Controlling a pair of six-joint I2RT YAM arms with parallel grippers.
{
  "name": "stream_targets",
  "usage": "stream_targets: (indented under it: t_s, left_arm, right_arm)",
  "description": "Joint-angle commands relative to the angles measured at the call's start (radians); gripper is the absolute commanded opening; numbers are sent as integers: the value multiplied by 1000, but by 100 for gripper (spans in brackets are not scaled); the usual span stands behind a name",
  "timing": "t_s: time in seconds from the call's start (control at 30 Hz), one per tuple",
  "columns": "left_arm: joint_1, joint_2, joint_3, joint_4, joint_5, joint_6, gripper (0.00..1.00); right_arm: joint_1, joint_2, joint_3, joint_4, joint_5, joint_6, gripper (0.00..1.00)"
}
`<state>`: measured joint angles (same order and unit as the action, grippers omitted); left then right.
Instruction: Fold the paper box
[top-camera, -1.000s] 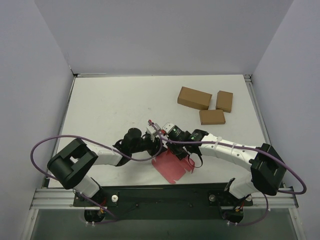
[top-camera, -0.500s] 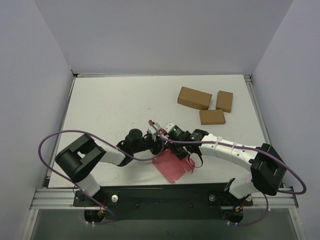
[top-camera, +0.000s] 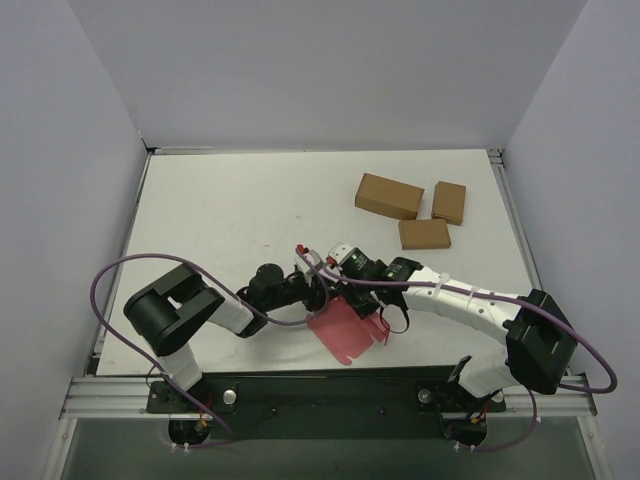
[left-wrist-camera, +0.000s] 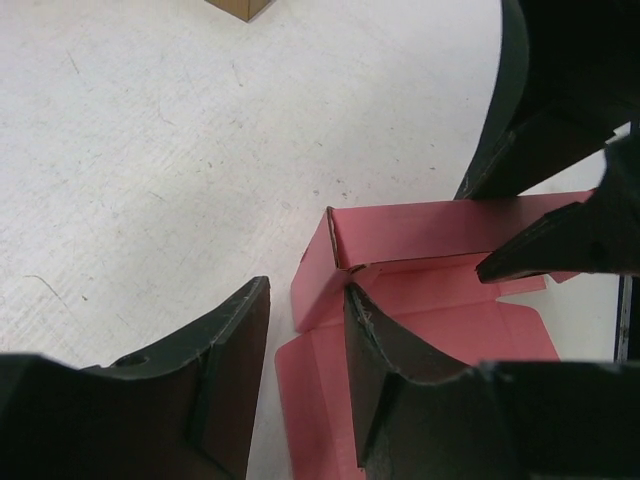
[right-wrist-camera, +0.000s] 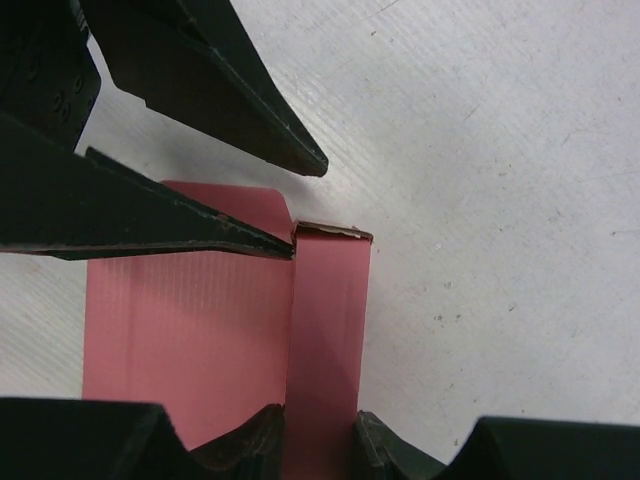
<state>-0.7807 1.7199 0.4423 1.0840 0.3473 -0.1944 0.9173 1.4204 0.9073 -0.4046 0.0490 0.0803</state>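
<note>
The pink-red paper box (top-camera: 348, 330) lies partly folded on the white table near the front middle. One long wall (left-wrist-camera: 450, 228) stands upright, and an end flap (left-wrist-camera: 312, 290) is bent up at its corner. My right gripper (right-wrist-camera: 322, 440) is shut on the upright wall (right-wrist-camera: 328, 330), one finger on each side. My left gripper (left-wrist-camera: 305, 290) is open and straddles the end flap, with its right finger (left-wrist-camera: 400, 390) resting inside on the sheet. In the top view the left gripper (top-camera: 322, 288) and the right gripper (top-camera: 345, 295) meet at the box's far edge.
Three brown cardboard boxes (top-camera: 389, 196) (top-camera: 449, 202) (top-camera: 424, 234) lie at the back right of the table (top-camera: 220, 220). Purple cables loop from both arms over the front of the table. Grey walls close in the left, right and back sides.
The left arm's elbow has swung right and slightly toward the back of the table while its gripper stayed at the box. The right arm holds the wall as before. The box has barely shifted.
</note>
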Motion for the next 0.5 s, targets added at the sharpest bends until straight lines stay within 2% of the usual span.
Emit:
stream_targets:
  t_s: [0.0, 0.17, 0.4, 0.47]
  left_arm:
    - [-28, 21, -13, 200, 13, 70, 49]
    - [-34, 53, -30, 264, -4, 92, 54]
    - [-34, 50, -47, 284, -22, 79, 51]
    - [-32, 43, -77, 310, -27, 69, 60]
  right_arm:
    - [-15, -38, -16, 39, -133, 3, 17]
    - [-28, -40, -22, 47, -163, -4, 17]
    - [-37, -35, -24, 44, -164, -1, 17]
    - [-41, -34, -25, 44, -166, -1, 17]
